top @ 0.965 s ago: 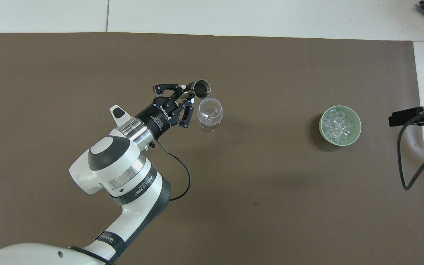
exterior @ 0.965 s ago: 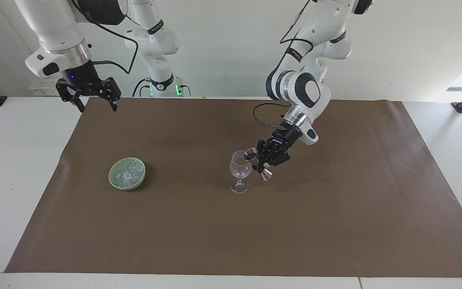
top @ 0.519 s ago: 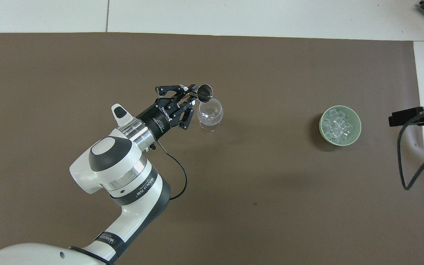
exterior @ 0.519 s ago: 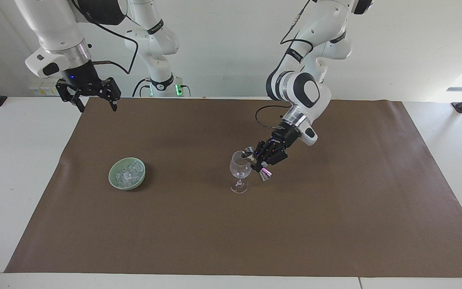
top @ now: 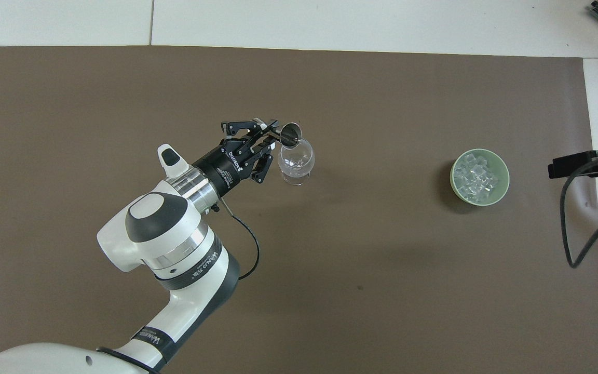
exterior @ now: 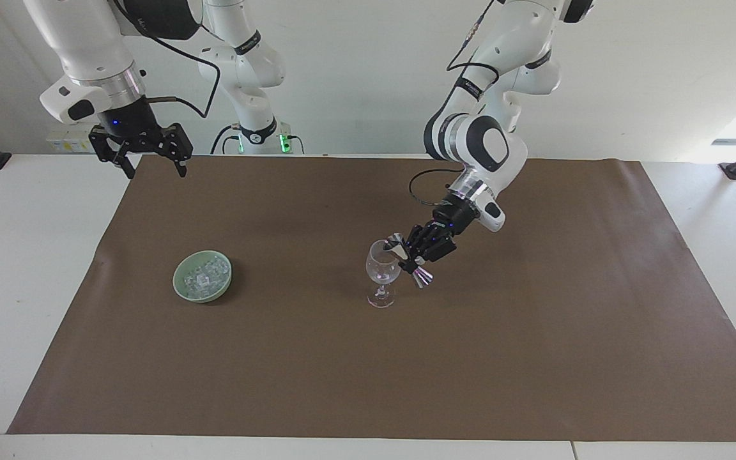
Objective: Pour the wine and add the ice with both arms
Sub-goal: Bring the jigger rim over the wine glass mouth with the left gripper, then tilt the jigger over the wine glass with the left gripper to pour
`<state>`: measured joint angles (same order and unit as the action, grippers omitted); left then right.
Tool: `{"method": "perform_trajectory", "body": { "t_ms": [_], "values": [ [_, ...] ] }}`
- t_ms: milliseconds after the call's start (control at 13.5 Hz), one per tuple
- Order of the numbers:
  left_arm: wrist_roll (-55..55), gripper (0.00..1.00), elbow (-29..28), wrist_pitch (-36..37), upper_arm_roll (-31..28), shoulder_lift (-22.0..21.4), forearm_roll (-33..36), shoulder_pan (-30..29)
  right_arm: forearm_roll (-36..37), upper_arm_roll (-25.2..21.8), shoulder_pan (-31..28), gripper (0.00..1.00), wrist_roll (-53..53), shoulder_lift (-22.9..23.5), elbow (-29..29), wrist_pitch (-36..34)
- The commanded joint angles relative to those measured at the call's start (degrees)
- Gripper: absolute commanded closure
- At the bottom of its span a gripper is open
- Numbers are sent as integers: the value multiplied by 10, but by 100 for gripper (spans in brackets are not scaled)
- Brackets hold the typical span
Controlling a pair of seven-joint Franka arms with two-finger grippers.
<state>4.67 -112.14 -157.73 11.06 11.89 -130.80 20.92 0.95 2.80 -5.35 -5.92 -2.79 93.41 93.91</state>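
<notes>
A clear wine glass [exterior: 382, 268] [top: 296, 162] stands upright near the middle of the brown mat. My left gripper [exterior: 411, 259] [top: 270, 136] is shut on a metal jigger [exterior: 423, 276] [top: 290, 134]. The jigger is tilted, with its upper cup at the rim of the glass on the side toward my left gripper. The ice [exterior: 205, 273] [top: 478, 174] lies piled in a green bowl [exterior: 176, 281] [top: 504, 179] toward the right arm's end of the table. My right gripper [exterior: 156, 171] waits open and empty, raised over the mat's edge at that end.
The brown mat [exterior: 342, 383] [top: 382, 285] covers most of the white table [exterior: 23, 287]. The right arm's base [exterior: 253, 128] stands at the robots' edge of the table. A black cable [top: 569, 223] hangs over the mat's edge near the bowl.
My left gripper has swung the jigger in over the glass's rim and tipped it further. The right arm, the glass and the bowl have not moved.
</notes>
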Motion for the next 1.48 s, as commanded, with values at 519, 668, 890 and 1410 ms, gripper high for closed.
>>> {"method": "perform_trajectory", "body": {
  "t_ms": [519, 668, 890, 1410],
  "values": [
    [81, 100, -6, 3, -9, -8, 31, 11, -6, 0, -1, 0, 10, 3, -8, -13],
    [96, 100, -6, 3, -10, -7, 32, 11, -6, 1, -1, 0, 10, 3, -8, -12],
    [133, 100, -5, -2, -10, -6, 31, 12, -6, 0, -1, 0, 10, 3, -8, -12],
    [181, 100, -3, -20, -10, -7, 31, 12, -6, 0, -1, 0, 10, 3, -8, -13]
  ]
}}
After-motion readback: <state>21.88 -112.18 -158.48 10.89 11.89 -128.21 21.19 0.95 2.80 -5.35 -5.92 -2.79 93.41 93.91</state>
